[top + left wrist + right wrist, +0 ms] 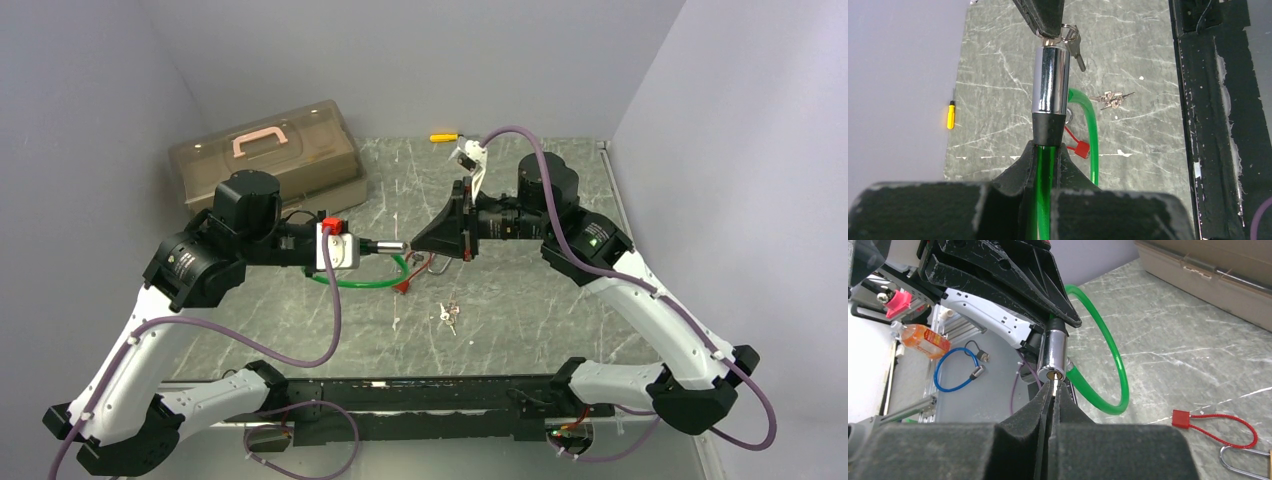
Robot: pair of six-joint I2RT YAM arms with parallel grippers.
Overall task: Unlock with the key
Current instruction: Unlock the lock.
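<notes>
Grey marbled table, plain grey walls.

Top view: the left gripper is clamped on the lock and holds it level above the table. The right gripper faces it nose to nose, pinched on the key. A toolbox stands at the rear left with its lid down and its contents hidden. Spare keys lie loose on the table nearer the arm bases.

Left wrist view: the fingers grip the green cable just below the black collar. The green cable loops away to one side. A second key hangs from the ring beside the barrel end.

Right wrist view: the key blade meets the keyway. How deep it sits cannot be told.

Caution:
- Turning with the blade off axis or only partly seated would likely bind it or twist it out of the pads.
- The cable is round, so the barrel may rotate with the key and the lock would stay shut.
- The hanging key may snag.
</notes>
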